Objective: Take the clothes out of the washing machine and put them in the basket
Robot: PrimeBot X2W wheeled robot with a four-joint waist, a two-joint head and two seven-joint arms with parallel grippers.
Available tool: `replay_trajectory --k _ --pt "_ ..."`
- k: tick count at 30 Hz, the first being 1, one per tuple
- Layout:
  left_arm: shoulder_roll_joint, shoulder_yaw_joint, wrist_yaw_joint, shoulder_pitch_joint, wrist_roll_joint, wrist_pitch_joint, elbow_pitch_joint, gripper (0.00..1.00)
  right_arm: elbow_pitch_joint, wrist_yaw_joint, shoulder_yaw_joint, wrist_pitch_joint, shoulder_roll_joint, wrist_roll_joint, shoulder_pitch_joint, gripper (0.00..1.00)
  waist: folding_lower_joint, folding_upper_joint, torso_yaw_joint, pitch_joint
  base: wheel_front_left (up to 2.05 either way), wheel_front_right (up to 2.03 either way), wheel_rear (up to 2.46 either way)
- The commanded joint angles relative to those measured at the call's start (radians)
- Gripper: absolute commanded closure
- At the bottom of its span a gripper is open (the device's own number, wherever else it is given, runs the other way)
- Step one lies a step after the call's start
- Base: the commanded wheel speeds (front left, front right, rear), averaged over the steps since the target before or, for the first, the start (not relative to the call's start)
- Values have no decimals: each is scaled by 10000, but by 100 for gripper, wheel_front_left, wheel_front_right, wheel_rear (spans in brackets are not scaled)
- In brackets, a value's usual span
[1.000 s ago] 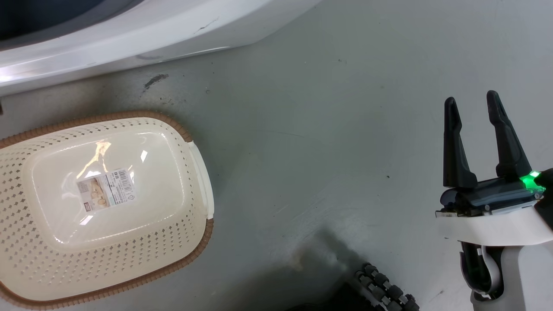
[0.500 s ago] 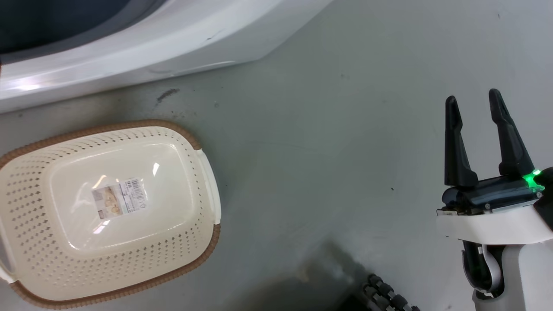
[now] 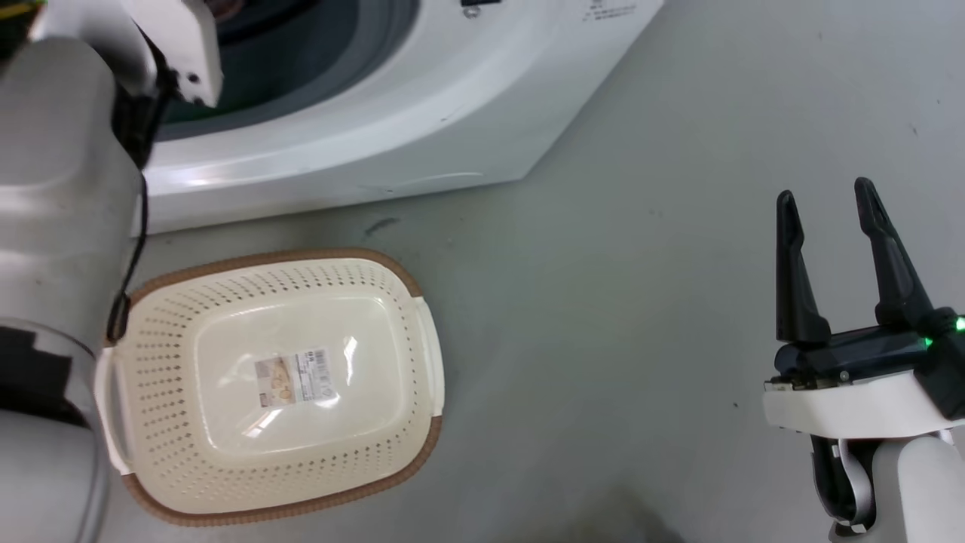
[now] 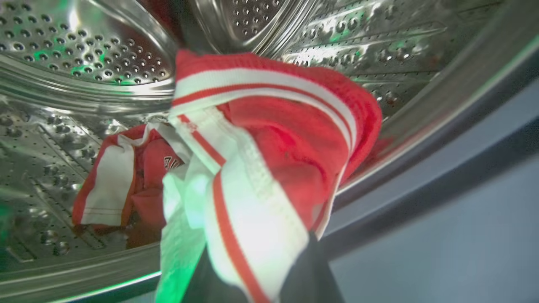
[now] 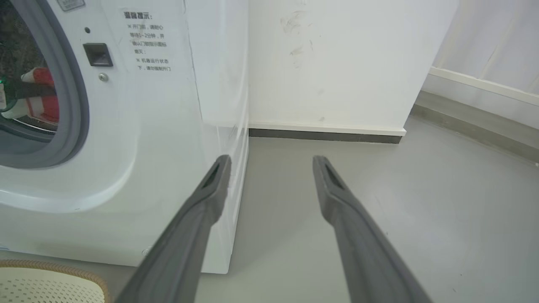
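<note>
Inside the steel drum of the washing machine (image 4: 84,54), my left gripper (image 4: 191,35) is shut on a red garment with white stripes (image 4: 294,139). The clothes hang over its dark fingers (image 4: 305,273) and hide most of them. A second red and white garment (image 4: 113,181) lies on the drum floor behind. In the head view my pale left arm (image 3: 60,188) reaches into the washing machine (image 3: 392,128). The cream basket (image 3: 411,452) stands on the floor in front of it, with just a paper label inside. My right gripper (image 3: 825,200) is open and holds nothing, low on the right.
The grey floor (image 3: 603,339) runs from the basket to my right gripper. In the right wrist view the washer's front (image 5: 160,126) is to the left of a white wall (image 5: 337,63) with a skirting board, and a corner of the basket (image 5: 42,286) shows.
The head camera has swung, so the basket now sits further right in the picture. More of the washer and my left arm have come into sight. My right gripper stays open.
</note>
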Motion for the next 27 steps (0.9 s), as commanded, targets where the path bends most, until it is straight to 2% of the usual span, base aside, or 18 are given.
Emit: replay_trajectory --k 1,6,12,17,24,27 --pt "-116 -69 3 323 -102 -267 -67 100 46 -7 -31 -25 10 -85 153 0 1 0 411 -502 0 0 0" --pt "-383 -181 19 1277 -185 -1353 -265 100 127 -7 -89 -24 7 -350 427 0 1 0 819 -1169 0 0 0" --pt "-678 -278 322 2303 -81 -1861 -857 100 241 -7 -146 -24 8 -538 777 0 1 0 1222 -1953 0 0 0" --pt "-733 -87 738 3334 -33 -1950 -2120 100 325 -7 -117 -24 8 -658 1104 0 1 0 1515 -2614 0 0 0" --pt "-332 315 1469 5093 265 -1961 -4769 100 373 -7 -156 -24 8 -791 1620 0 1 0 1925 -3458 0 0 0" --pt "-207 402 1628 5541 291 -1962 -5471 100 392 -7 -163 -24 8 -838 1748 0 1 0 2046 -3666 0 0 0"
